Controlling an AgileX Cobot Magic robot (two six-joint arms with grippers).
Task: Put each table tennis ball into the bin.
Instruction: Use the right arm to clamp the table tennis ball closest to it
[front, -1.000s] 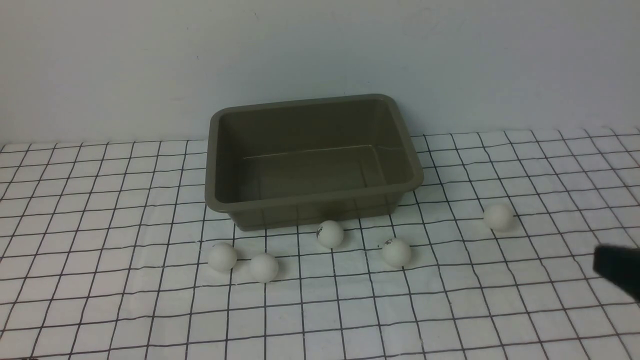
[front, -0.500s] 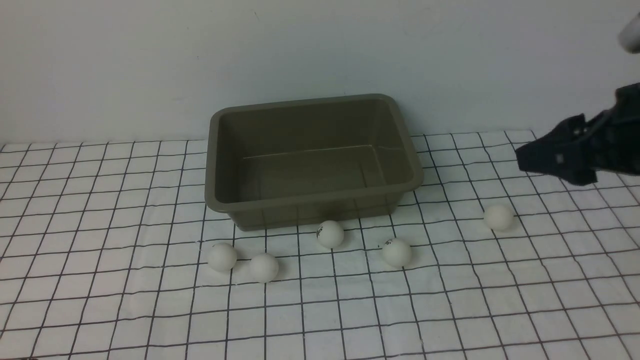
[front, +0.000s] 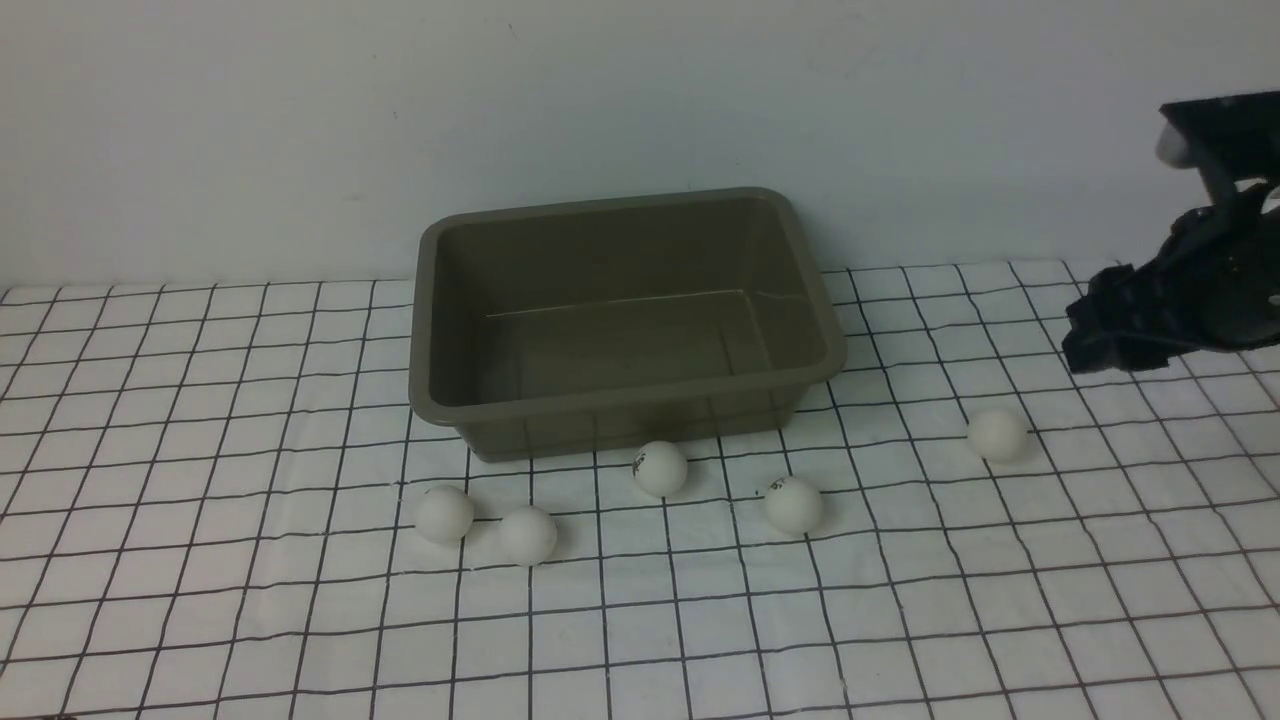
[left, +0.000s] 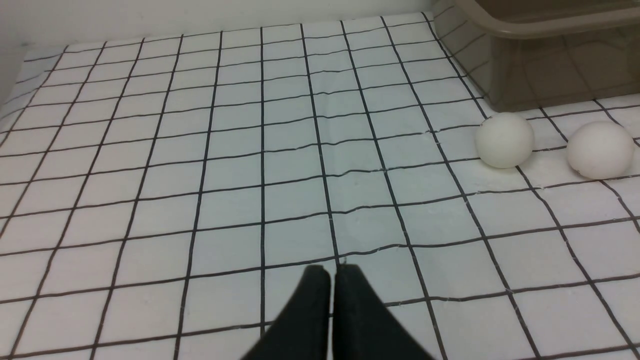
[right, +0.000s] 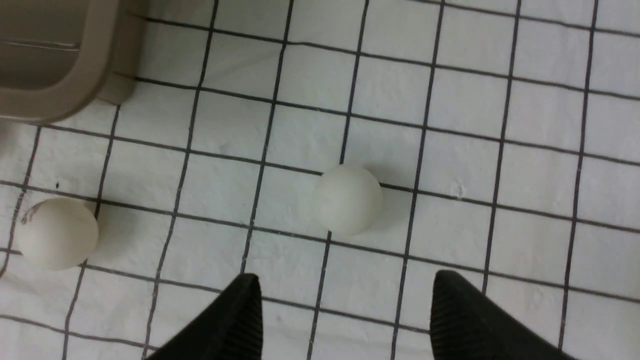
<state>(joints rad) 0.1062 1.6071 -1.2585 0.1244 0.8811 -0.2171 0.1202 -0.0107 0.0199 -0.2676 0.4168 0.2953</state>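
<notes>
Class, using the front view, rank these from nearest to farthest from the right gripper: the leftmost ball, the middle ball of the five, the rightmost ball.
1. The rightmost ball, alone on the right, close by the right gripper.
2. The middle ball, just in front of the bin.
3. The leftmost ball, at the row's far left end.

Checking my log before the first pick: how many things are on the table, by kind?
table tennis balls: 5, all out on the checked cloth
bin: 1, nothing in it
Total: 6
</notes>
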